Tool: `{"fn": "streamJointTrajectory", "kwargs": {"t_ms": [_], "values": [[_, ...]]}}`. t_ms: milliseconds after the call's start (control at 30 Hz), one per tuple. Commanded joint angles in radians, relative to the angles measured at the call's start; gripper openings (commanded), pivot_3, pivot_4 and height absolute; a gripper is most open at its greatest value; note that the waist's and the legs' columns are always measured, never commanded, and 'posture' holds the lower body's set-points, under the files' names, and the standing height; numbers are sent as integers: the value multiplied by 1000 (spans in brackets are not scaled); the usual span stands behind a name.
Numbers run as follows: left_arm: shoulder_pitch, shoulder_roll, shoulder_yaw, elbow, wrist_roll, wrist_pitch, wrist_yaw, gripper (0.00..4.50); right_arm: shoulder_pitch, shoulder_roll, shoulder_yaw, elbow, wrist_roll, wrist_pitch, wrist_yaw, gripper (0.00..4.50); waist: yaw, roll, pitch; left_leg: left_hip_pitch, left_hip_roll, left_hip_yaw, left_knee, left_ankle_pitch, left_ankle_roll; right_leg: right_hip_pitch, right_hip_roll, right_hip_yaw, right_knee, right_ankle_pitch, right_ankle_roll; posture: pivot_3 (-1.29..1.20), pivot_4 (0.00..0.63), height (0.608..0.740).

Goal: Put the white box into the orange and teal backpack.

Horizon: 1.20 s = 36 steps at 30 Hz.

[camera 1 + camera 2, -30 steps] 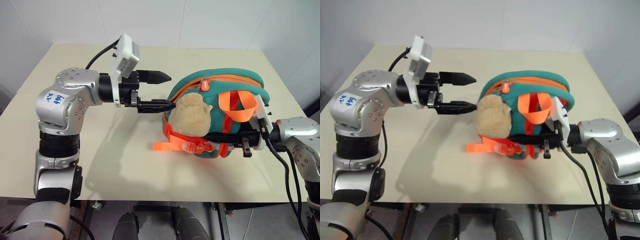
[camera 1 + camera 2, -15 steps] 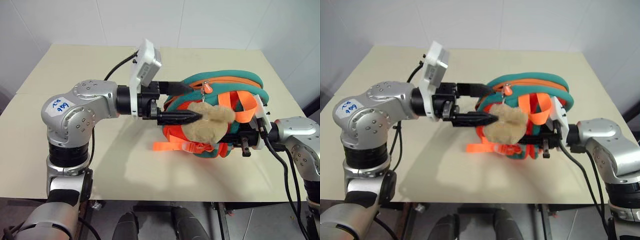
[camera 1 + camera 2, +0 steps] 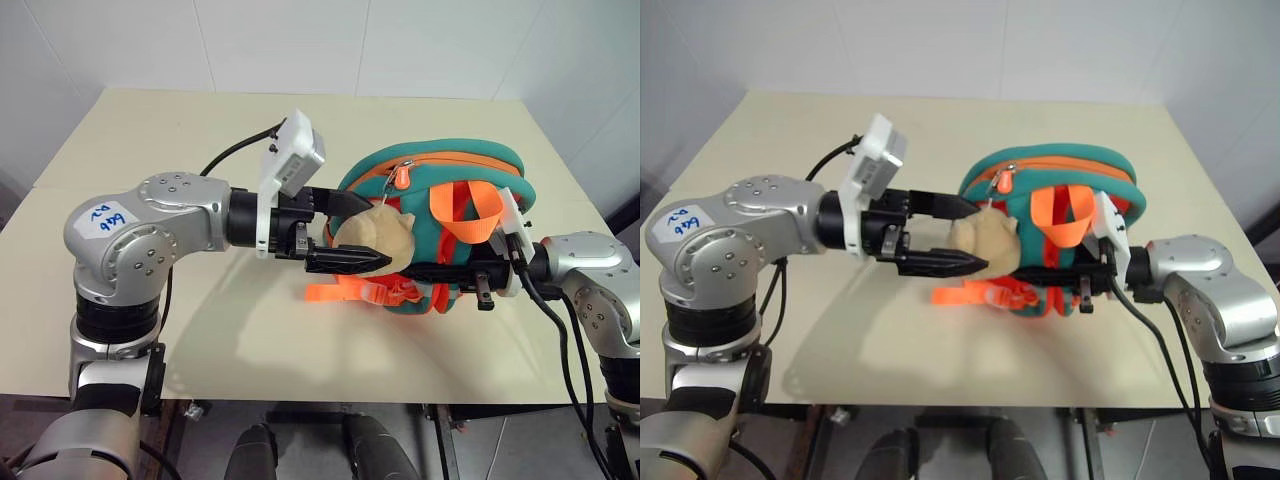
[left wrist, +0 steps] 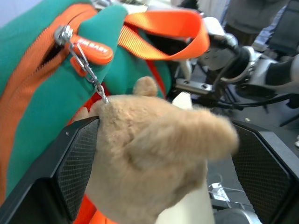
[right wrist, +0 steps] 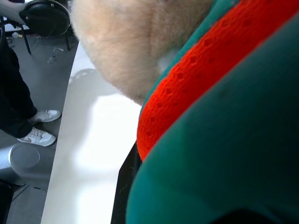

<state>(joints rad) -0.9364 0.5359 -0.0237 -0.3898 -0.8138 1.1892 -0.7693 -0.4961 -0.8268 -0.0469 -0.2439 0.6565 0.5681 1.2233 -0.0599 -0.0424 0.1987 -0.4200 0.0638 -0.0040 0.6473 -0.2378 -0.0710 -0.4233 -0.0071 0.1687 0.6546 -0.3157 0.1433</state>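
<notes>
Left eye view: orange and teal backpack [image 3: 440, 235] sits mid-worktop [image 3: 250, 340], left gripper [image 3: 355, 232] spread wide around its plush toy [image 3: 372, 238], right gripper [image 3: 440, 272] pinched tight on the backpack's near edge

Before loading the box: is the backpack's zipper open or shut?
Shut: the zipper pull sits at the end of closed orange zipper tape on the backpack.

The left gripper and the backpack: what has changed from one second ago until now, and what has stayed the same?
The left gripper moved from beside the orange and teal backpack toward it; its open fingers now stand on either side of the tan plush toy, not closed on it. The toy looks pushed against the pack. The right gripper stayed shut at the backpack's lower side, and the backpack stayed on the table.
</notes>
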Motion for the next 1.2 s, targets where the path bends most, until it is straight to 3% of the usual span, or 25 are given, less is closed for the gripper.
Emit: {"fn": "streamJointTrajectory", "kwargs": {"t_ms": [33,133,467,567,800,1200], "values": [[-7,5,-22,-19,5,-16,9,4456,-19,3,-11,-12,9,-6,1,0,0,0,0,0,0,0,0,0,0,0,0,0,0,0,0,0,150,740],[-8,11,-27,-19,-5,0,17,3828,-13,9,-26,-18,24,-5,-3,0,0,0,0,0,0,0,0,0,0,0,0,0,0,0,0,0,150,740],[-28,30,-8,7,-37,27,9,852,47,68,-115,-67,93,-18,-67,0,-1,0,0,0,0,0,-1,0,0,0,0,0,-1,0,0,0,150,740],[-37,49,-1,18,-43,29,-2,237,60,76,-133,-78,107,-26,-85,0,0,0,0,0,0,0,-1,0,0,0,0,0,-1,0,0,0,150,740],[-96,128,25,116,-24,-12,-68,233,113,133,-196,-119,144,-58,-149,0,0,0,0,0,0,0,-1,0,0,0,0,0,-1,0,0,0,150,740],[-150,301,-55,344,116,-184,-308,233,199,175,-227,-191,188,-79,-226,0,-1,1,0,0,0,0,-3,0,0,-1,0,0,-2,-1,-1,0,150,740]]}}
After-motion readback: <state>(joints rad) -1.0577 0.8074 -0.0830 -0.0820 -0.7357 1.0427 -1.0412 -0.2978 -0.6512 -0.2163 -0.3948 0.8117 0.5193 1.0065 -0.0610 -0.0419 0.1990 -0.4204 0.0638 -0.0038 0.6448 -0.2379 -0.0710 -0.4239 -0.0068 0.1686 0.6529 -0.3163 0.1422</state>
